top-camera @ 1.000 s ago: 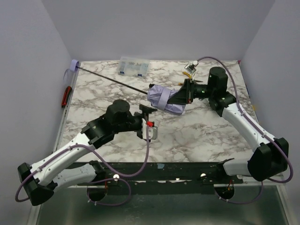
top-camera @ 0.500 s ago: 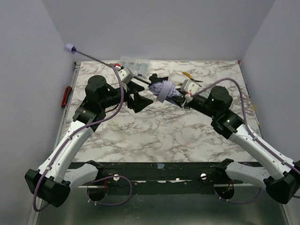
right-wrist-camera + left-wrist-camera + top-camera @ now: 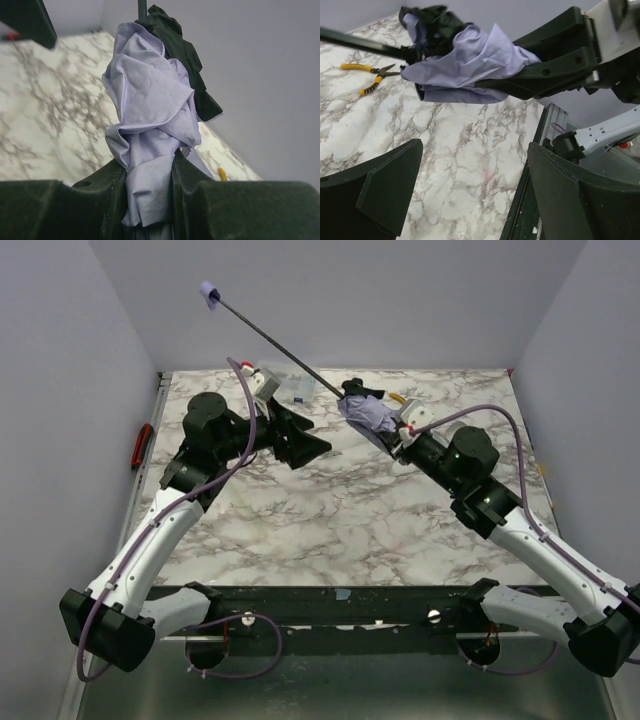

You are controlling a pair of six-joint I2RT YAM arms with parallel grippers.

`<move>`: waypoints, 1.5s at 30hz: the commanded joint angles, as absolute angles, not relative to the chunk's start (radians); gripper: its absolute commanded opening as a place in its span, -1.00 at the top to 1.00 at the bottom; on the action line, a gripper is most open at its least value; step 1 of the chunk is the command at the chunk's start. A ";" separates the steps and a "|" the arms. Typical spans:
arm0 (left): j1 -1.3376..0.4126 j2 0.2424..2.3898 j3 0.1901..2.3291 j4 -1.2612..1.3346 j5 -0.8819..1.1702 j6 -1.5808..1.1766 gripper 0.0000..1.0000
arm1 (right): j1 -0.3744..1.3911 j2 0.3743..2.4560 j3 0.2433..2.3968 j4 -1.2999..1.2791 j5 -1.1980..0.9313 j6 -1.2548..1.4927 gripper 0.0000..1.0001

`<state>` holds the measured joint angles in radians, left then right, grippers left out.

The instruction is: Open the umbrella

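- While my right gripper [image 3: 388,432] is clamped on the crumpled fabric of the compact, pale lavender folding umbrella [image 3: 366,414], holding it clear of the white marble-patterned table [image 3: 340,520], I judge the task to be at its middle. The shaft is drawn out but the canopy is not yet spread.
- From my right wrist, the lavender cloth [image 3: 150,100] fills the gap between my two dark fingers [image 3: 112,200]. A fold of the black inner lining [image 3: 182,55] shows above it. Whether the closure strap is undone I cannot tell.
- The thin black telescoping shaft [image 3: 275,344] runs tilted from the bundle up and to the left toward the back wall. It ends in the small lavender handle [image 3: 208,293], high above the table's far left corner.
- My left gripper [image 3: 303,437] stands wide open and holds nothing. It sits just below and to the left of the bundle, near the shaft but apart from it. From its wrist camera, the umbrella [image 3: 470,65] hangs above and beyond the spread fingers [image 3: 385,185].
- The next move, as I judge it, calls for my left gripper to close on the shaft near where it enters the canopy. The two arms would then work against each other, sliding the runner along the shaft until the ribs lock out.
- Yellow-handled pliers [image 3: 360,68] and a clear plastic compartment box [image 3: 297,392] lie on the table behind the umbrella.
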<state>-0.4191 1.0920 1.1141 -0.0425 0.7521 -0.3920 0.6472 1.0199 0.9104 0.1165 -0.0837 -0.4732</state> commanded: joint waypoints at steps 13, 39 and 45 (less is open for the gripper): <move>-0.328 1.228 1.273 0.276 0.643 -0.875 -0.83 | 0.653 1.021 1.034 0.271 -0.177 -0.036 0.99; -0.318 1.381 1.348 0.380 0.650 -0.962 1.00 | 0.653 1.074 1.047 0.204 -0.252 0.062 0.52; -0.314 1.335 1.358 0.227 0.703 -0.645 1.00 | 0.653 1.050 1.048 0.053 -0.291 0.011 -0.75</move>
<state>-0.3222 1.3819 1.3350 0.3180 0.6621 -0.9245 0.6472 1.0771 1.0138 0.1467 -0.2478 0.0322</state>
